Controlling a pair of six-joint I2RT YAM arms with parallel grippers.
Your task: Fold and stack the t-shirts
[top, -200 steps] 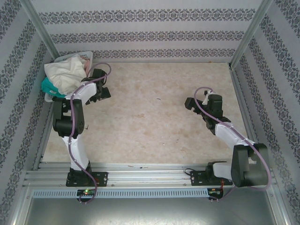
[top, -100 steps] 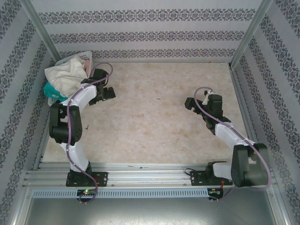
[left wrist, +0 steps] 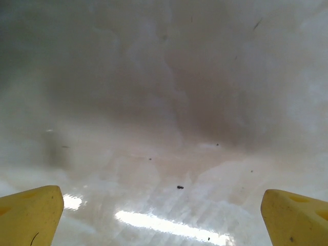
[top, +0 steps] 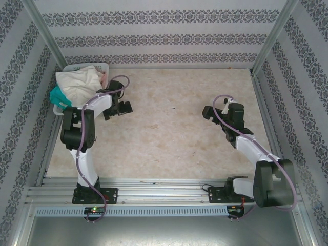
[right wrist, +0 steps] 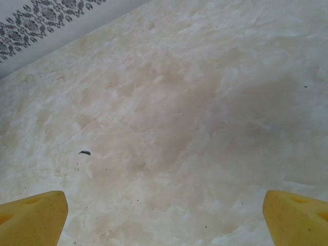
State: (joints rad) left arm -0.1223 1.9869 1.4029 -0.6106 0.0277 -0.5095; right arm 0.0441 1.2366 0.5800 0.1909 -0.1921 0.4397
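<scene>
Top external view: the t-shirts lie heaped in a white lattice basket (top: 98,66) in the far left corner of the tabletop (top: 169,143). The large cream t-shirt (top: 77,83) is crumpled on top and covers most of the pile. A teal t-shirt (top: 57,96) pokes out below it on the left side, and a sliver of the dusty-pink t-shirt (top: 104,77) shows at the right edge of the basket. The left gripper (top: 125,107) hangs just right of the basket over bare marbled tabletop, apart from the cloth and pointing almost straight down. The right gripper (top: 206,114) is well apart from it on the right half of the tabletop, pointing left. In the left wrist view the two yellow fingertips (left wrist: 28,218) sit at the bottom corners, spread wide, with nothing but glossy tabletop between them. In the right wrist view the yellow fingertips (right wrist: 32,219) are likewise spread wide and hold nothing. A small dark speck (right wrist: 83,152) lies on the surface ahead of them, and a strip of the patterned wall (right wrist: 46,20) shows at the far left.
</scene>
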